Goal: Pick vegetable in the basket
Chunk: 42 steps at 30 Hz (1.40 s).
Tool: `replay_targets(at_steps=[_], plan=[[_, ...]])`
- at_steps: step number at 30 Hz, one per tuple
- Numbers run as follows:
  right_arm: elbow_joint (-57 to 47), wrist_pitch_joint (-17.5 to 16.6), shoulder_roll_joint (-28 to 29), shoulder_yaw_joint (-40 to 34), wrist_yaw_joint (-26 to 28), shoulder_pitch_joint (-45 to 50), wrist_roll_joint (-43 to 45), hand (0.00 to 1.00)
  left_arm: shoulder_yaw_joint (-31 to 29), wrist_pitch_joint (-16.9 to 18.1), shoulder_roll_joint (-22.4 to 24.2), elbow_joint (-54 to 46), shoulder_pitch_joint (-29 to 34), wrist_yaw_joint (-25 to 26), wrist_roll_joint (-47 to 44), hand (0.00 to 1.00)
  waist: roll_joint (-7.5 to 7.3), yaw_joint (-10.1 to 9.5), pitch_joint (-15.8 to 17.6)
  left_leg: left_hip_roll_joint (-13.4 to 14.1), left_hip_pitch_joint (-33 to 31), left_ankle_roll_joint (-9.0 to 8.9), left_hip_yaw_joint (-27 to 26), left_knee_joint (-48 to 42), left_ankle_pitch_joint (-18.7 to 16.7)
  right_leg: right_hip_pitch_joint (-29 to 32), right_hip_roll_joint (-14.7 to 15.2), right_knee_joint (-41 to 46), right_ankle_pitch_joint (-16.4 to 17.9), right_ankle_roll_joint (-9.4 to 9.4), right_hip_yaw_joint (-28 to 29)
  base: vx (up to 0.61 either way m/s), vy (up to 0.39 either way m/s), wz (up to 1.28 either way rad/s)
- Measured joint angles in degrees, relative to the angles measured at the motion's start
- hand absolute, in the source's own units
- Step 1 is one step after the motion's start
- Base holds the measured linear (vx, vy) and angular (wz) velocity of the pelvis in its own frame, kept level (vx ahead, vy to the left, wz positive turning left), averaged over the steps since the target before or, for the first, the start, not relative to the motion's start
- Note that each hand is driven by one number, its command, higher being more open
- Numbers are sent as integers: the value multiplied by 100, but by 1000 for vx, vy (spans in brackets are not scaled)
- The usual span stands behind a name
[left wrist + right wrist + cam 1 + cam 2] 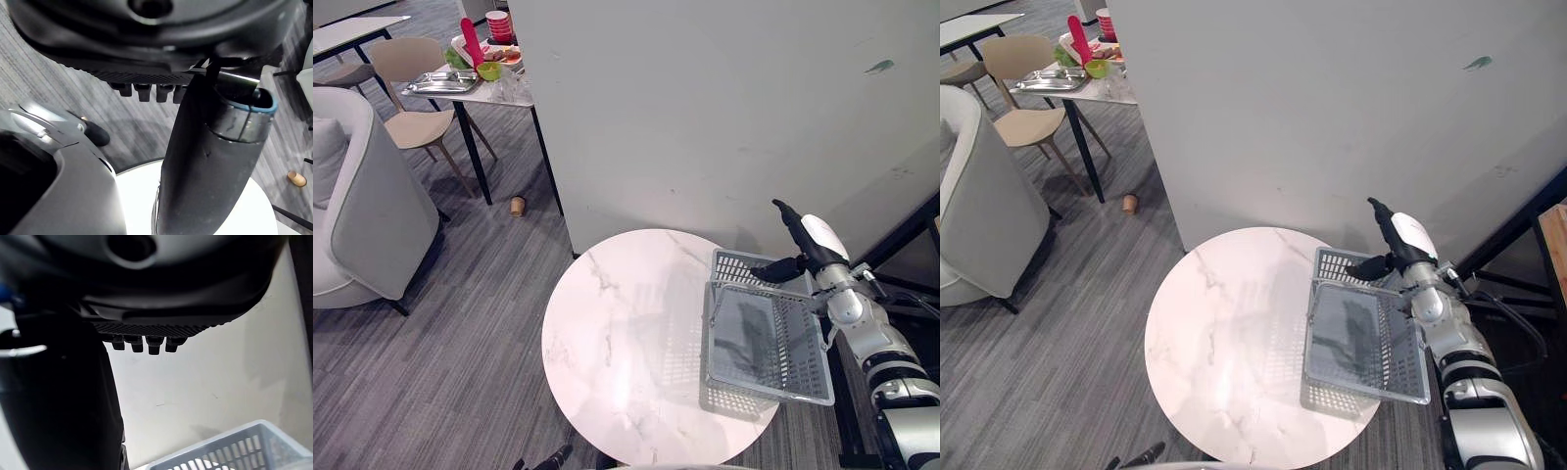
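One grey plastic mesh basket (766, 341) overhangs the round white marble tabletop (612, 333), apparently empty, likely parked for easy reach: right hand (809, 251) hovers spread and empty above the basket's far corner. Left hand (556, 456), well left of the basket: state unclear.

White marble table (617, 333) w/ grey veins, pale grey mesh basket (759, 384), streaky grey floor (440, 382), beige chair (406, 59), off-white wall (705, 108).
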State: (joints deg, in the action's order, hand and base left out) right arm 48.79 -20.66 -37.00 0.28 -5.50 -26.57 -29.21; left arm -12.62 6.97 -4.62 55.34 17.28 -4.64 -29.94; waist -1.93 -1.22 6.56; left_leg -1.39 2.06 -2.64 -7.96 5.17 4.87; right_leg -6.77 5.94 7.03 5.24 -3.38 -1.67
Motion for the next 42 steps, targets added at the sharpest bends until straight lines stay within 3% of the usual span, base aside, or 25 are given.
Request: replay_targets(at_steps=[9, 12, 17, 26, 42], plan=[[572, 127, -292, 110, 0, -200, 5, 100, 13, -13, 23, 5, 28, -102, 155, 100, 112, 70, 36, 73, -105, -23, -28, 38, 115, 94, -58, -113, 3, 1, -10, -88, -20, -6], [597, 159, -370, 74, 0, -232, 114, 100, 12, -16, 23, 20, 13, -120, 229, 100, 139, 80, 65, 41, -247, 121, -46, 40, -1, 178, -7, -343, 162, -61, 1, -186, -19, -17], [640, 240, -390, -329, 8, -123, 484, 100, 42, -82, 114, 43, 158, -193, 251, 100, 324, 192, 63, 129, -300, 184, -134, 39, -12, 218, -83, -419, 169, -88, 38, -124, 0, -10], [426, 263, -386, -580, 203, 33, 625, 100, 57, -93, 37, -77, 142, -195, 246, 100, 195, 155, 92, -15, -289, 274, -301, 33, -63, 242, 47, -404, 86, -144, 174, 55, 17, -6], [543, 489, -77, -565, 569, 33, 167, 100, 231, -134, -30, -166, 161, -176, 247, 100, 181, 134, 84, 104, -57, 39, -276, 40, 89, 77, -17, -227, 67, -149, -1, 12, -20, 1]])
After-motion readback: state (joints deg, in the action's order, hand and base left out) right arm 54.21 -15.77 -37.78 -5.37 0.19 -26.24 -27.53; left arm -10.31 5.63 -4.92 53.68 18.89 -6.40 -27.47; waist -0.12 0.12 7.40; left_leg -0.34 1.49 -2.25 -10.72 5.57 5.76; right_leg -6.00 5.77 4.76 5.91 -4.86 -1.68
